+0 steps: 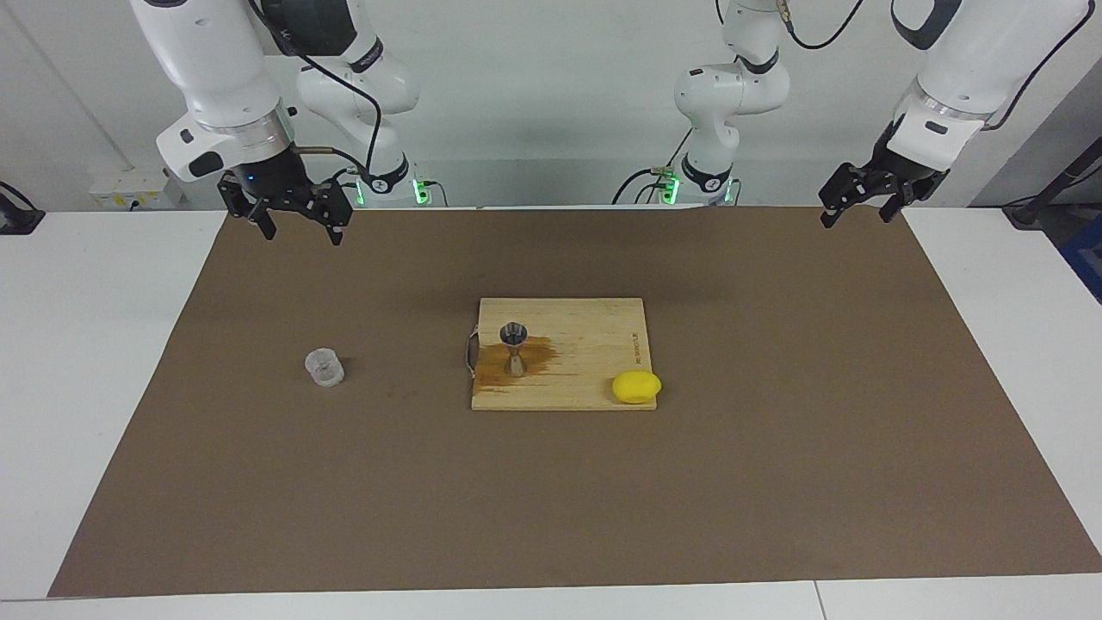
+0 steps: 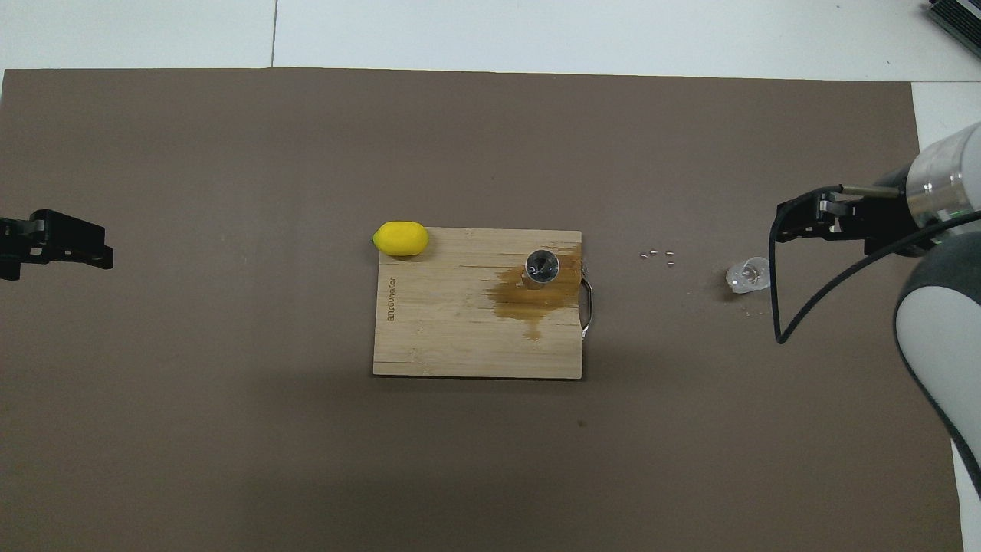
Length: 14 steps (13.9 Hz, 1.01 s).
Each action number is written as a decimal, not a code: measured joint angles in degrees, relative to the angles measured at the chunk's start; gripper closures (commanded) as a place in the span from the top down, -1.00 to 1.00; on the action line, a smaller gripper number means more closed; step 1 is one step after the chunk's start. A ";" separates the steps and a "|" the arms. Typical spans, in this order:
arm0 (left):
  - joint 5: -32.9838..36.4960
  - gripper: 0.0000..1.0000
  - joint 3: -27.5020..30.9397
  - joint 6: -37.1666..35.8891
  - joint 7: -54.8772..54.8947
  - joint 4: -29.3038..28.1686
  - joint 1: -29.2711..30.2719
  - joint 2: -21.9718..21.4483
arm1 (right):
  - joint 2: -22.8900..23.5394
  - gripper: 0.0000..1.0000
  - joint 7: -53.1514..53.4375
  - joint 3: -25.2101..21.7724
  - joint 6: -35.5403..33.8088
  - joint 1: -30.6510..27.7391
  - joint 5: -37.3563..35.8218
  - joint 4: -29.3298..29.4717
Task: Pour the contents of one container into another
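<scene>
The small clear faceted cup stands on the brown mat toward the right arm's end, and shows in the overhead view. The silver hourglass jigger stands upright on a wooden board, inside a brown wet stain; it also shows from above. My right gripper is open and empty, raised over the mat toward the right arm's end, apart from the cup; it shows in the overhead view. My left gripper is open and empty, raised over the mat's edge at the left arm's end.
A yellow lemon lies on the board's corner farthest from the robots, toward the left arm's end. The board has a metal handle on the cup's side. A few small specks lie on the mat between board and cup.
</scene>
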 measured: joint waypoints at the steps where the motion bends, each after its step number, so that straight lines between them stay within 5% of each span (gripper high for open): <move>1: 0.00 1.00 0.00 0.00 0.00 0.00 0.00 0.00 | -0.07 1.00 -0.89 -0.01 -0.05 -0.47 0.00 -0.24; 14: 0.00 1.00 0.00 0.00 0.00 0.00 0.00 0.00 | -0.11 1.00 -0.54 0.30 -0.22 -0.26 0.08 -0.34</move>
